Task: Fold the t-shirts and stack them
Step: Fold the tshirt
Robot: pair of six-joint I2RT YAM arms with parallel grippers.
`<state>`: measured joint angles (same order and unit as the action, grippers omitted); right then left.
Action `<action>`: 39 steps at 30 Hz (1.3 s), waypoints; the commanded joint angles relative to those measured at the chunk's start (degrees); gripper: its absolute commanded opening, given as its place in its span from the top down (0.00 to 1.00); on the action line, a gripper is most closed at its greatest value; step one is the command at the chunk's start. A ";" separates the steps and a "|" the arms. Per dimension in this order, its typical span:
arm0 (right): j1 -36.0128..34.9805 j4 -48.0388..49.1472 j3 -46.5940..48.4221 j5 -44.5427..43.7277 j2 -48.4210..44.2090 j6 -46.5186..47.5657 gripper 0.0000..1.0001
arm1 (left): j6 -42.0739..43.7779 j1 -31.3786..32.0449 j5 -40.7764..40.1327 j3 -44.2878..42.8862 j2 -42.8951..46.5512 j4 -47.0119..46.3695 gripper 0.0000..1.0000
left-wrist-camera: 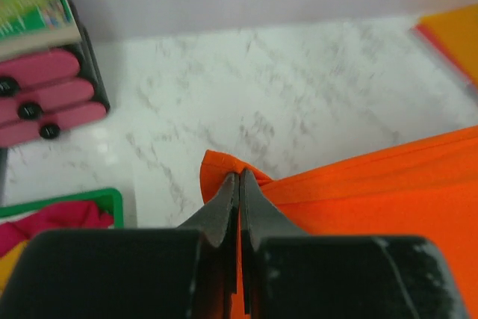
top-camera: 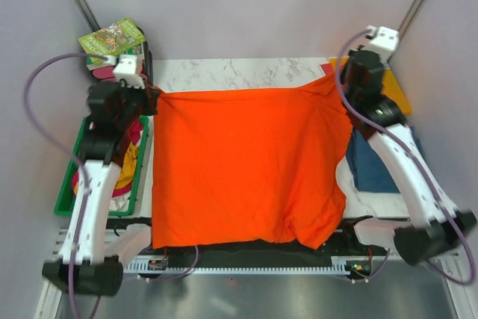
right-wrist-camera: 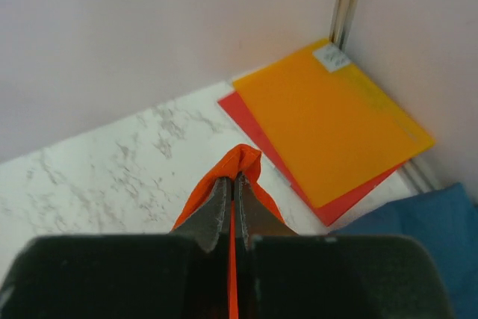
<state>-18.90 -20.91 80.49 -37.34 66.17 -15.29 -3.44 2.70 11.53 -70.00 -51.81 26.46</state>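
**Corners of orange t-shirt (top-camera: 250,166) pinched by both arms**

The orange t-shirt is held stretched out above the middle of the marble table (top-camera: 239,72), its near hem hanging free in the air. The near right corner is rumpled and folded under.

The left gripper (left-wrist-camera: 239,184) is clamped on the shirt's far left corner. Its jaws are pressed together, with a small peak of orange cloth poking out past the tips. The right gripper (right-wrist-camera: 234,183) is likewise closed on the far right corner, a fold of cloth rising between its fingers. The far edge of the shirt runs nearly straight between the two grips.

Left of the shirt stands a green tray (top-camera: 140,181) holding magenta cloth (top-camera: 133,134) and yellow cloth (top-camera: 128,160). Beyond the shirt's far left corner is a black rack with pink slats (left-wrist-camera: 45,95), with a green printed book (top-camera: 112,35) on top. Just right of the shirt lies a teal-blue t-shirt (top-camera: 373,162). Beyond the shirt's far right corner an orange folder (right-wrist-camera: 328,117) rests on a red folder (right-wrist-camera: 250,126).
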 commanded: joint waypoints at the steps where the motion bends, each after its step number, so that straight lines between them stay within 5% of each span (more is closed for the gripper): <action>1: 3.77 9.56 0.80 1.39 18.51 -2.98 1.00 | 6.25 -0.24 -4.14 5.84 -16.44 -14.49 0.98; 5: 4.22 10.36 10.10 0.87 38.45 -3.26 1.00 | 7.48 -0.41 -8.18 1.19 -37.16 -22.31 0.98; 10: 4.22 8.78 24.00 1.57 53.68 -1.50 1.00 | 8.01 -0.41 -11.09 -8.55 -50.74 -25.05 0.98; 19: 4.57 7.28 36.48 2.18 64.95 -0.09 1.00 | 8.01 -0.41 -14.25 -24.73 -66.74 -22.95 0.98; 28: 4.74 6.23 40.80 3.77 68.39 -1.14 1.00 | 7.75 -0.41 -16.28 -31.17 -71.85 -20.83 0.98; 39: 3.08 13.70 15.07 3.95 51.35 -5.80 1.00 | 6.60 -0.50 -17.50 -21.86 -63.86 -21.80 0.98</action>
<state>-14.87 -12.05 101.62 -33.08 126.69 -18.28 2.44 2.59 -3.99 -94.85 -121.82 6.79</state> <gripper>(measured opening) 0.010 0.023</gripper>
